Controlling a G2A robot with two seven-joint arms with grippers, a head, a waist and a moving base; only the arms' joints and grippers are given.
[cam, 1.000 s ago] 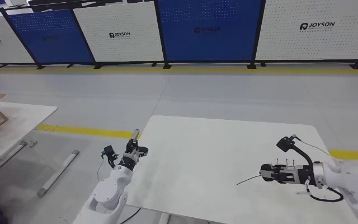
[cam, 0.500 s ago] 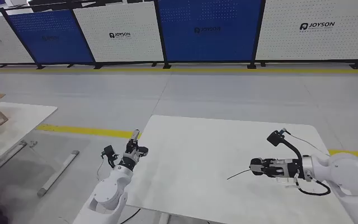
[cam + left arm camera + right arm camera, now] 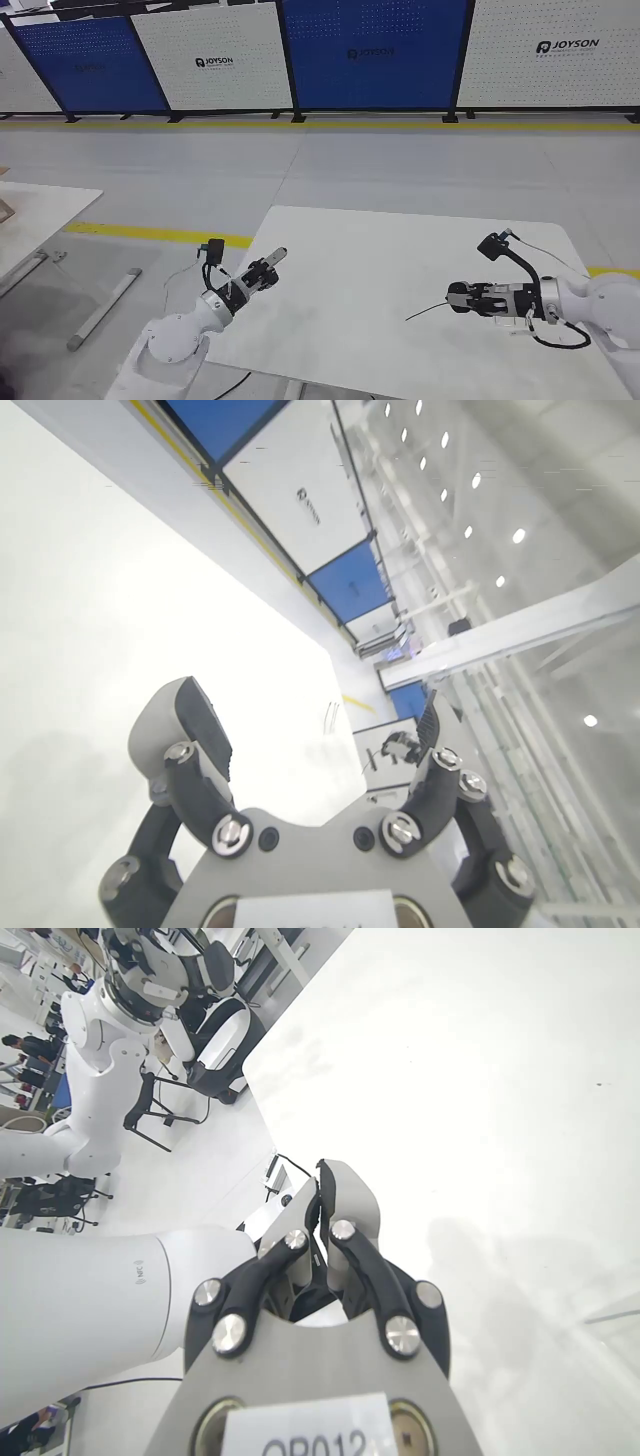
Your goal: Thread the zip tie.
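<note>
Locate left gripper at left edge of bench. Locate right gripper well apart, toward right edge, with zip tie projecting toward bench centre.

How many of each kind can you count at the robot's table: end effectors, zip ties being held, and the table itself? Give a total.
end effectors: 2 (left end effector, right end effector)
zip tie, held in the right one: 1
table: 1
total: 4
</note>
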